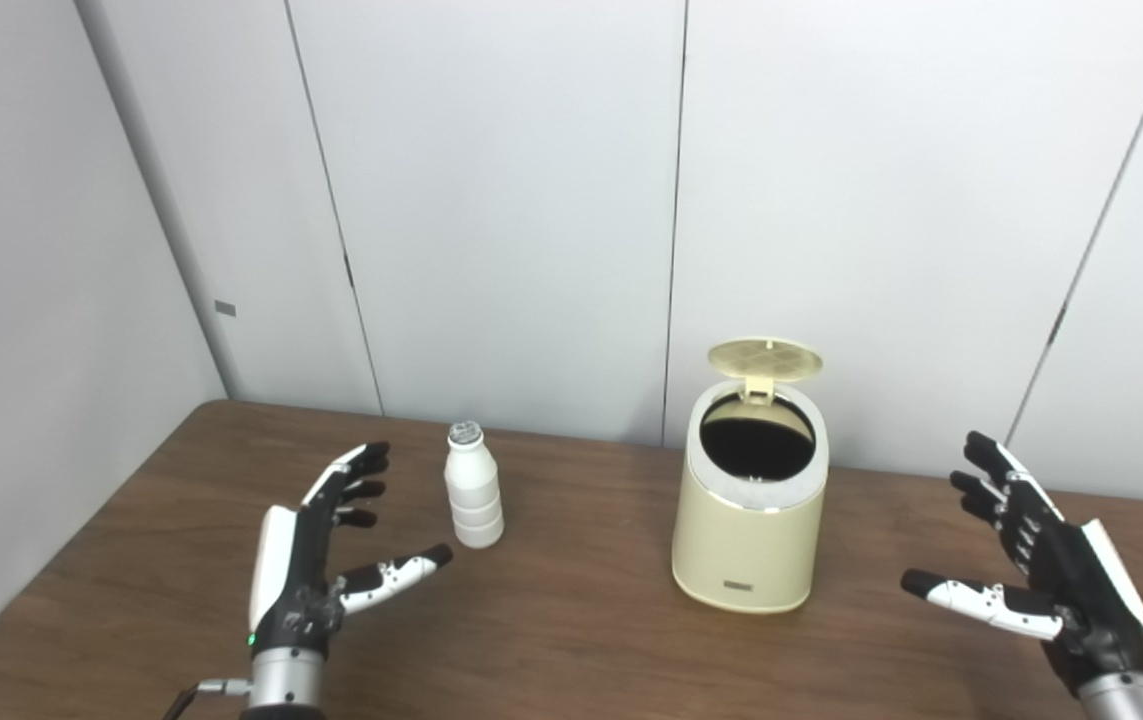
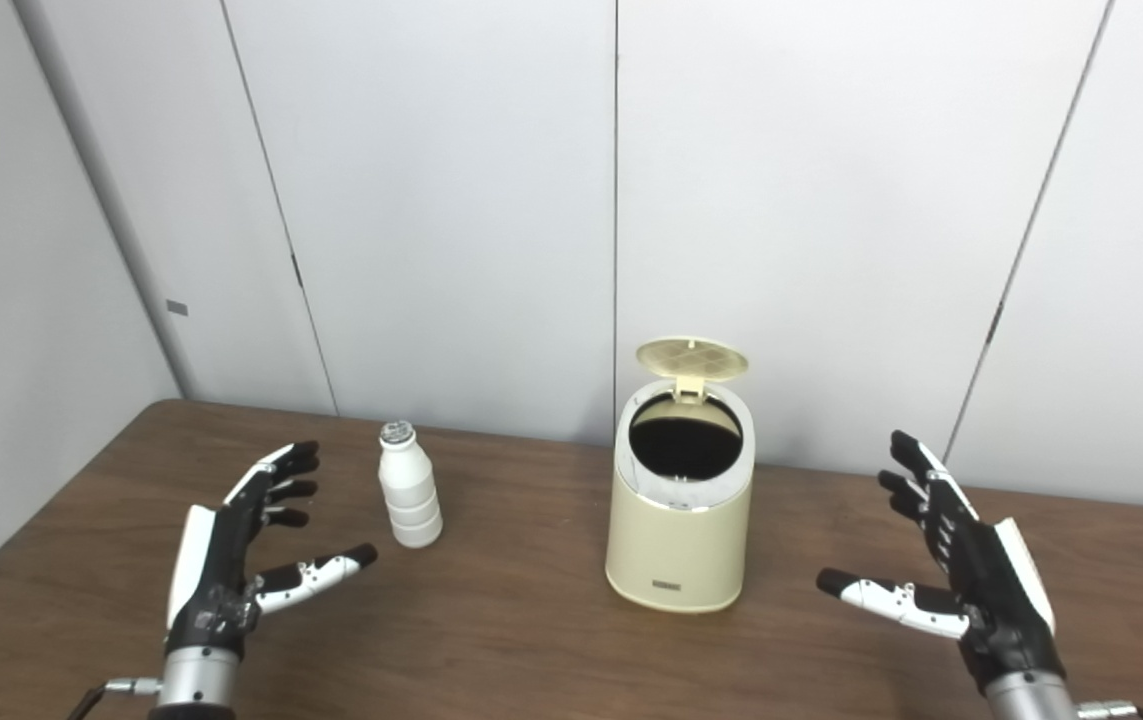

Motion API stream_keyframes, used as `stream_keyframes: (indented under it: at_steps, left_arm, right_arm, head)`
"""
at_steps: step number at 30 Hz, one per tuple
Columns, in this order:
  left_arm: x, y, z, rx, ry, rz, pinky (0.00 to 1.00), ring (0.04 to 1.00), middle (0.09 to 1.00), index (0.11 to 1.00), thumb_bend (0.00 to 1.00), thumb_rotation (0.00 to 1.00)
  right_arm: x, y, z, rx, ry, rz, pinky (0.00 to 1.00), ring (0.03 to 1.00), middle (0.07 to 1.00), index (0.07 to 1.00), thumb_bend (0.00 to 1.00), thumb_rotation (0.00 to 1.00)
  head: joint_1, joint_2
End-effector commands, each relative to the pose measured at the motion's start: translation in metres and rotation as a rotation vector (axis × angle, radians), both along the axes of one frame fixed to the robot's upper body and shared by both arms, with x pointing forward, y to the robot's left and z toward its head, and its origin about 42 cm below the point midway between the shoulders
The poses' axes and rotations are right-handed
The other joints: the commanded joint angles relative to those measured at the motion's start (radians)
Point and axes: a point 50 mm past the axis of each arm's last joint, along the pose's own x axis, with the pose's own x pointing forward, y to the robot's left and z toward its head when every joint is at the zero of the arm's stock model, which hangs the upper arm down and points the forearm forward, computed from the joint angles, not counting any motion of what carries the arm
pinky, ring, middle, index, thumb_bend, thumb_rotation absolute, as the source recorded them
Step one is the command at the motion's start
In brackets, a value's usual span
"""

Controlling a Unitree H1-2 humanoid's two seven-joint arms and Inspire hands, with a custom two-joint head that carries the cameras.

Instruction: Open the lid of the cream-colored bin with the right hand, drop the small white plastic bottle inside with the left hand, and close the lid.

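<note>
White bottle (image 1: 474, 487) upright just beyond left hand (image 1: 316, 560) fingers (image 1: 356, 478), spread, empty; right hand (image 1: 1041, 560) likewise; bin (image 1: 749, 530) lid (image 1: 765, 360) raised

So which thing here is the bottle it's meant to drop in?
On the brown table, look left of the cream bin with its lid up. The bottle stands upright just beyond the left hand: small, white, ribbed, with a silvery cap.

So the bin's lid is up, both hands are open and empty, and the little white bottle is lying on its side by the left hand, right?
Not quite: the bottle stands upright on the table, as the left eye view shows. The rest holds: the bin has its lid up, and the left hand and right hand are open and empty.
</note>
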Motion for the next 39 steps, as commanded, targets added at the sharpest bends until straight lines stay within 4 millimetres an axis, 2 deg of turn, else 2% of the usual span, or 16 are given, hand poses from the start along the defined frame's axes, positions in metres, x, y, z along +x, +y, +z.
stream_keyframes:
  at_steps: [1,9,15,20,39]
  left_arm:
    - [0.016,-0.002,0.019,0.027,-0.083,-0.022,0.67,0.786,0.845,0.866,0.87,0.06]
    - [0.041,-0.01,0.015,0.044,-0.06,-0.033,0.68,0.783,0.83,0.863,0.86,0.07]
    - [0.053,-0.014,0.014,0.035,-0.051,-0.038,0.67,0.773,0.817,0.844,0.87,0.07]
    - [0.063,-0.019,0.013,0.034,-0.054,-0.04,0.65,0.75,0.801,0.825,0.86,0.06]
    - [0.075,-0.03,0.004,0.024,-0.066,-0.024,0.61,0.725,0.782,0.803,0.85,0.08]
  right_arm:
    - [0.006,0.001,0.026,-0.006,-0.087,0.015,0.87,0.876,0.938,0.931,0.78,0.13]
    - [0.004,0.002,0.028,-0.01,-0.082,0.023,0.87,0.871,0.94,0.925,0.79,0.14]
    - [0.003,0.002,0.029,-0.01,-0.084,0.032,0.86,0.864,0.94,0.913,0.77,0.09]
    - [0.002,0.001,0.03,-0.015,-0.083,0.028,0.87,0.873,0.947,0.925,0.79,0.12]
    - [-0.003,-0.008,0.034,-0.023,-0.072,0.029,0.89,0.872,0.957,0.916,0.76,0.08]
  head:
    - [0.001,0.001]
    - [-0.007,0.001]
    - [-0.013,0.001]
    - [-0.013,0.001]
    - [-0.027,0.011]
